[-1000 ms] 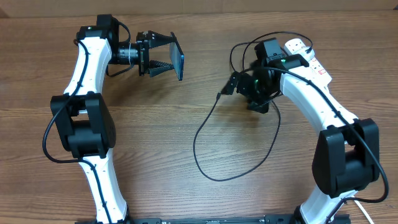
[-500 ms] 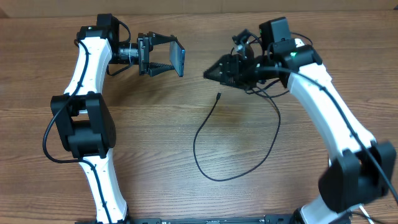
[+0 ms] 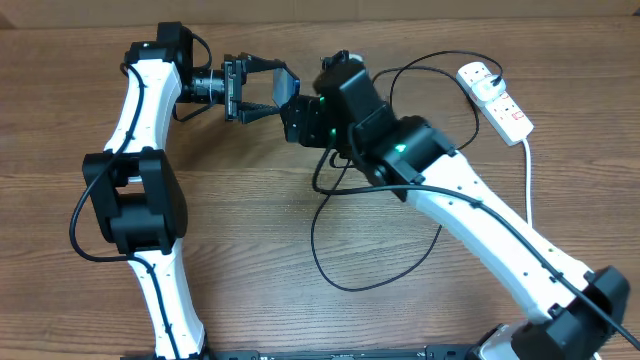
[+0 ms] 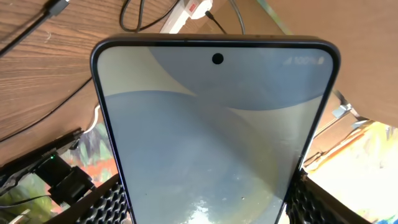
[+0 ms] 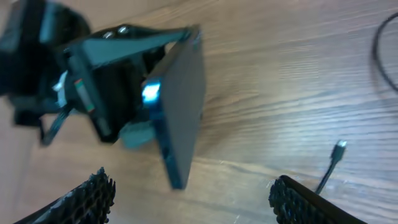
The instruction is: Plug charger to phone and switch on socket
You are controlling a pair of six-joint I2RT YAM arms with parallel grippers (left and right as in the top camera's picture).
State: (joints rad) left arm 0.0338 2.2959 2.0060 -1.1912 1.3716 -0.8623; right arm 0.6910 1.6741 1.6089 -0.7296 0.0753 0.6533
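The left gripper [image 3: 278, 90] has its fingers clamped on the long edges of the phone [image 4: 214, 137] and holds it up off the table [image 3: 240, 220], screen lit. The end with the camera hole points away from the wrist.

The right gripper [image 5: 189, 186] is right up next to the phone with its fingers spread wide and nothing between them. The charger [image 3: 330, 270] lies looped on the wood, and its little connector tip [image 5: 339, 146] sits on the table off to the side, well apart from the phone. The socket [image 3: 497, 95] is back at the far right edge with the white plug [image 3: 475, 72] in it. Whether its switch is on is too small to tell.

What could go wrong from here:
- The open fingers are so close that a small push could knock the phone crooked in the other grip.
- The cable runs under the right arm, so a swing could drag it and flick the tip away.
- The charging port is probably at the end buried toward the left wrist, which would make it awkward to reach.
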